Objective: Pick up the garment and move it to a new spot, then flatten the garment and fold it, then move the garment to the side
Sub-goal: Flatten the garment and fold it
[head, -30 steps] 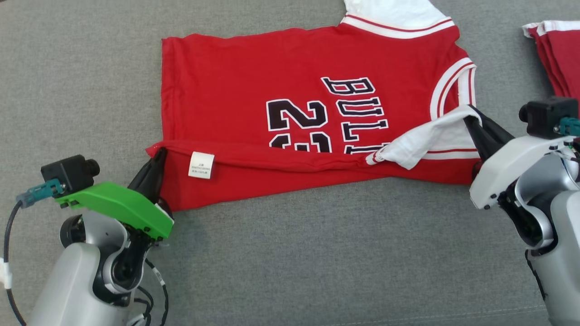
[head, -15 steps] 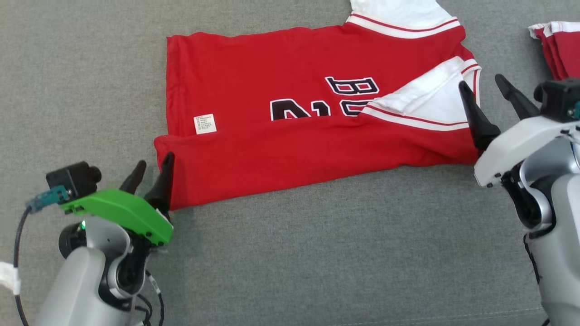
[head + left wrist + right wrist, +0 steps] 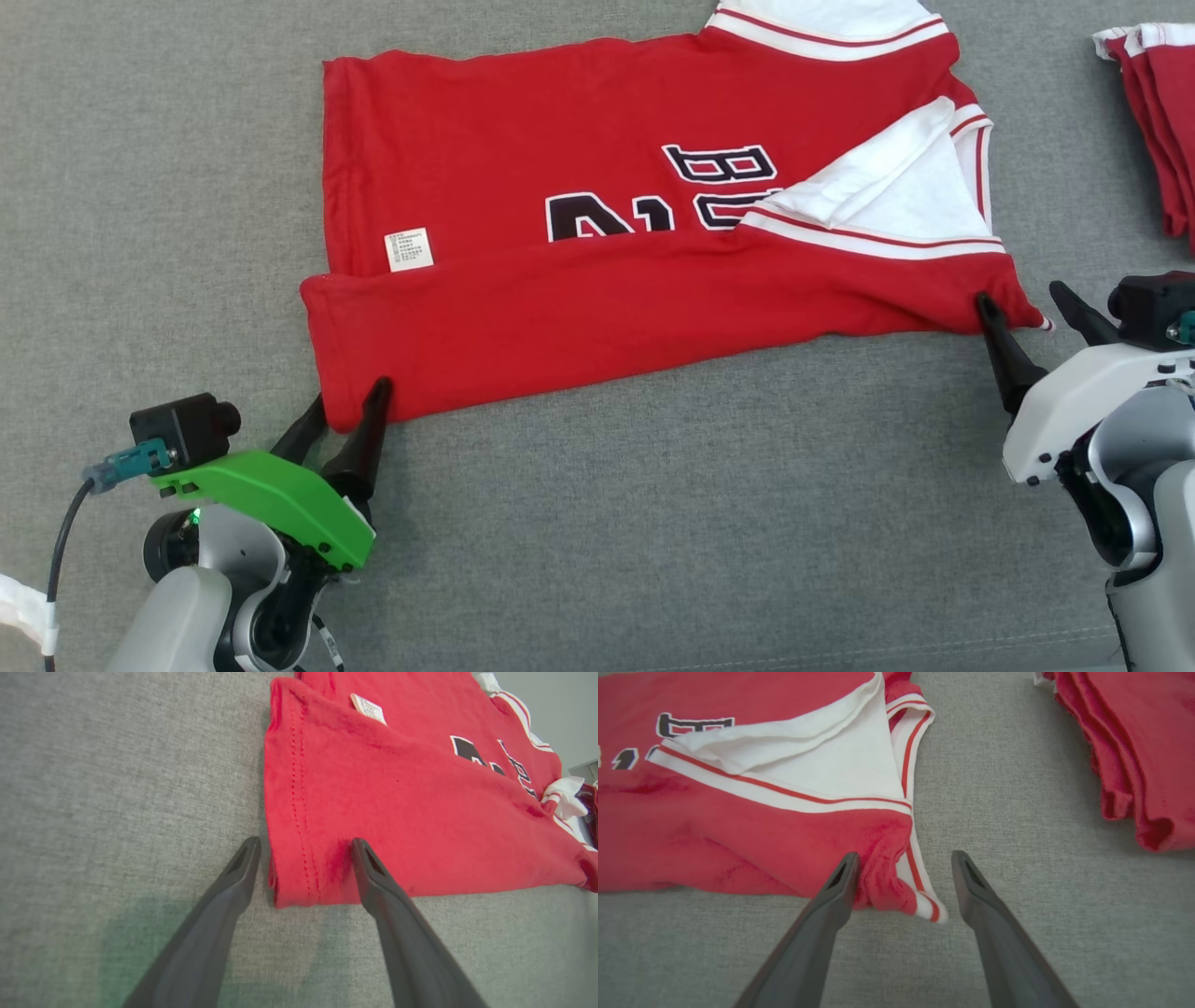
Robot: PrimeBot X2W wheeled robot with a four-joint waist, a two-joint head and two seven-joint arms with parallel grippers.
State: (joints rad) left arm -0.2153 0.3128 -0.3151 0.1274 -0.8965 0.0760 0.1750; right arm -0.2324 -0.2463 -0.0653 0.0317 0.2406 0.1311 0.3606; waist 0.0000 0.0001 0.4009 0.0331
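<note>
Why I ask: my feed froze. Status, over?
Left gripper open, straddling jersey near left corner. Right gripper open around near right corner. Jersey flat, near edge folded over. Red stack far right, apart.

Red, white-trimmed garment (image 3: 597, 308) on grey cloth surface (image 3: 653, 523)

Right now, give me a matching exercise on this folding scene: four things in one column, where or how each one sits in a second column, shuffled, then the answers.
Column one:
1. left gripper
2. right gripper
3. white care label
4. stack of red clothes

Column two:
A. off to the right, apart from the jersey
B. open, around the jersey's near corner at the sleeve end
C. open, around the jersey's near corner at the hem end
D. on the red cloth, just above the folded-over edge

Pairs: 1-C, 2-B, 3-D, 4-A
</note>
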